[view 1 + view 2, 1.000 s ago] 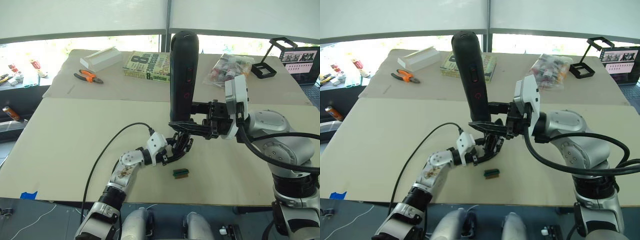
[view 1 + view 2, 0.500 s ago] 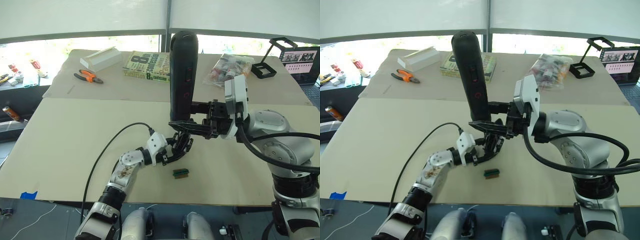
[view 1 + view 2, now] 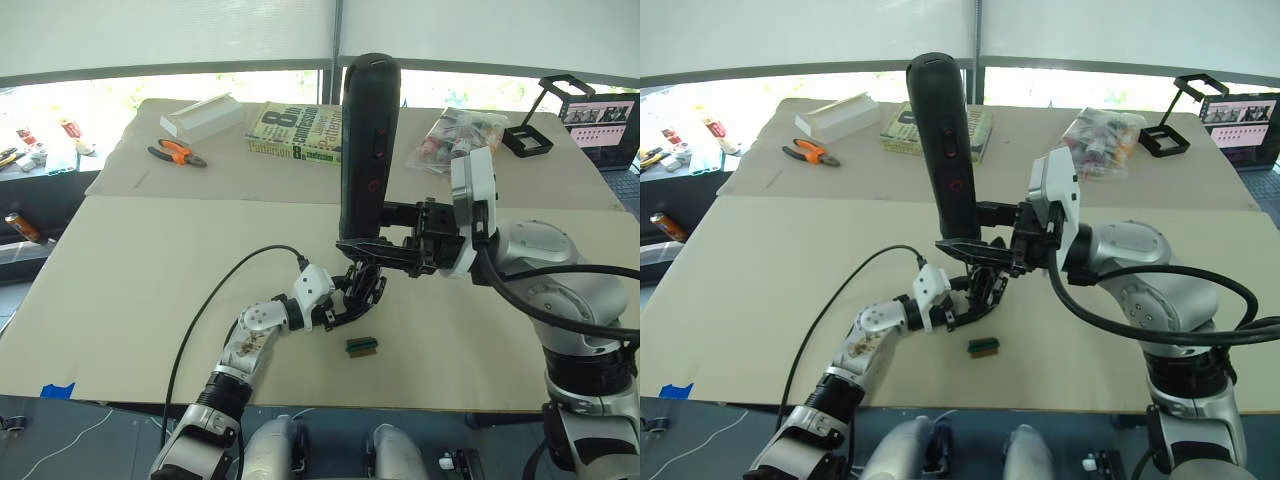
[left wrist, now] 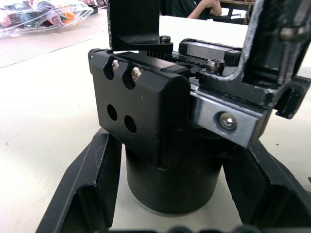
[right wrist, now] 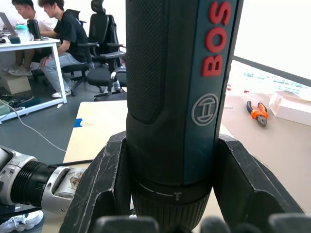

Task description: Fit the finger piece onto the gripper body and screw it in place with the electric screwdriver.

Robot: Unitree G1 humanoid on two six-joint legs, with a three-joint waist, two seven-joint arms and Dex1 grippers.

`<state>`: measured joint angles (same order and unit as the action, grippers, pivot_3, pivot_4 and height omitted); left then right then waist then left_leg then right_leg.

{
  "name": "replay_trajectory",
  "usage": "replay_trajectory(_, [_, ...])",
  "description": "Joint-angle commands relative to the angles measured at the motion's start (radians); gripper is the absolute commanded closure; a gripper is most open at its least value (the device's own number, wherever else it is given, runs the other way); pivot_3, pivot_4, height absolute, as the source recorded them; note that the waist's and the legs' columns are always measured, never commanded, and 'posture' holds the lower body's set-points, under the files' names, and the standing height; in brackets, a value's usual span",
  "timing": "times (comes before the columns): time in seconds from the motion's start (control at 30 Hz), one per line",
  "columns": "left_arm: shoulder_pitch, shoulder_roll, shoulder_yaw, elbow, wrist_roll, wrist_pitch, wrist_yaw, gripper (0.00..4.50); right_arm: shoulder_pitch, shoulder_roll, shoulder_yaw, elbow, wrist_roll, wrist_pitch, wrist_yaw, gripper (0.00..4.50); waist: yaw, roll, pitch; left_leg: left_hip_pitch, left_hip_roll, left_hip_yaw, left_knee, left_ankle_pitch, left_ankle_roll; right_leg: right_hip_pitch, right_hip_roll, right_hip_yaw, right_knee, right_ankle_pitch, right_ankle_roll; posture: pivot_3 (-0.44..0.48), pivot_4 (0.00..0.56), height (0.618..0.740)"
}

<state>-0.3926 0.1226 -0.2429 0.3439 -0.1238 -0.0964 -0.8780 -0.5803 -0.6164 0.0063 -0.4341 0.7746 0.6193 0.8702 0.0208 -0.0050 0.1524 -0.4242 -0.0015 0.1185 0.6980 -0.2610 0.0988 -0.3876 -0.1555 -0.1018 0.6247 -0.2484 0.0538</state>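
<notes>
My left gripper (image 3: 356, 293) is low over the table's front middle, shut on the gripper body (image 4: 146, 107), a chunky black block with screws and a toothed rail. A flat black blade (image 4: 133, 22) rises from the body's top; I cannot tell whether it is the finger piece. My right gripper (image 3: 378, 247) is just above, shut on the electric screwdriver (image 3: 366, 150). This thick black cylinder with red lettering (image 5: 221, 36) stands nearly upright. Its lower end is right over the body, and the bit is hidden.
A tiny green block (image 3: 362, 345) lies just in front of the left gripper. At the back are orange-handled pliers (image 3: 178, 152), a white box (image 3: 203, 116), a book (image 3: 296, 131), a bag of small items (image 3: 460, 138), a black stand (image 3: 545, 115) and a laptop (image 3: 603, 120).
The screwdriver's top has risen a little and tipped slightly to the right. The left gripper and the body it holds have stayed put.
</notes>
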Motion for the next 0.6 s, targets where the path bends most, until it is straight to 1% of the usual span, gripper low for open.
replay_trajectory(0.03, [0.026, 0.0, -0.036, 0.008, 0.01, 0.023, -0.016, 1.99, -0.037, -0.012, -0.052, -0.038, 0.033, 0.0, -0.004, 2.58, 0.0, 0.0, 0.0, 0.0, 0.0, 0.0, 0.0, 0.0, 0.0, 0.0, 0.0, 0.0, 0.0, 0.0, 0.0, 0.0, 0.15, 0.74])
replay_trajectory(0.6, [0.026, 0.0, -0.037, 0.009, 0.01, 0.02, -0.017, 1.99, -0.012, 0.004, -0.04, -0.031, 0.001, -0.024, -0.009, 2.58, 0.0, 0.0, 0.0, 0.0, 0.0, 0.0, 0.0, 0.0, 0.0, 0.0, 0.0, 0.0, 0.0, 0.0, 0.0, 0.0, 0.15, 0.74])
